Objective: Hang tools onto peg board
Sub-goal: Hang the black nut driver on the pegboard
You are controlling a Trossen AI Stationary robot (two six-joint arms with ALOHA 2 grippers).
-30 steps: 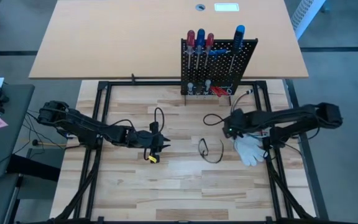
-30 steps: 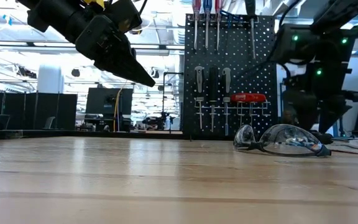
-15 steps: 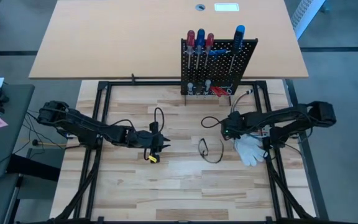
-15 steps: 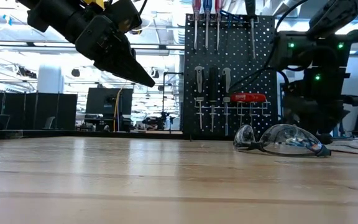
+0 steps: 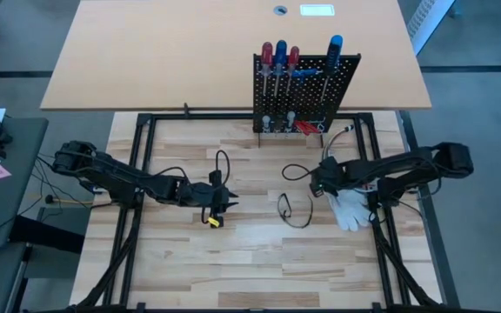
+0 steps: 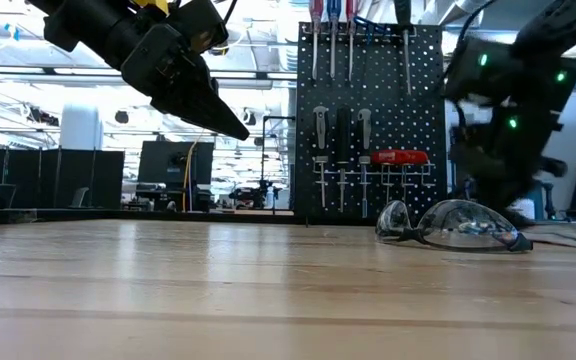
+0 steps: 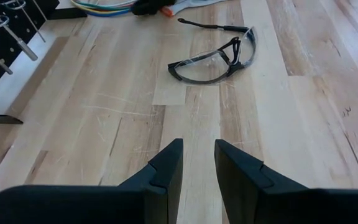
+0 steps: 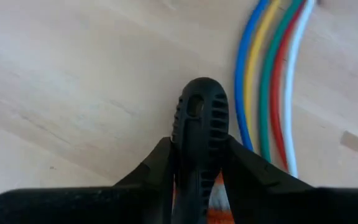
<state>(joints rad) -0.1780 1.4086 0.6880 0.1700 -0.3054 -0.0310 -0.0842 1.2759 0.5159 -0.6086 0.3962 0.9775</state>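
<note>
Spanning pale wood planks point(image 5: 259, 261), glasses point(image 5: 296, 209), perhaps monitors point(image 6: 163, 165) behind.

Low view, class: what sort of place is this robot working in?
Probably an open-plan lab or office workspace: dark monitors on desks and ceiling lights show behind the wooden table, where a peg board holds tools.

Right hand point(image 8: 197, 165) clamps black ribbed tool handle point(image 8: 199, 134); coloured wires point(image 8: 267, 81) beside.

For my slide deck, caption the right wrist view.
Right gripper shut on a black ribbed tool handle above the wooden tabletop, beside colored cables.
</note>
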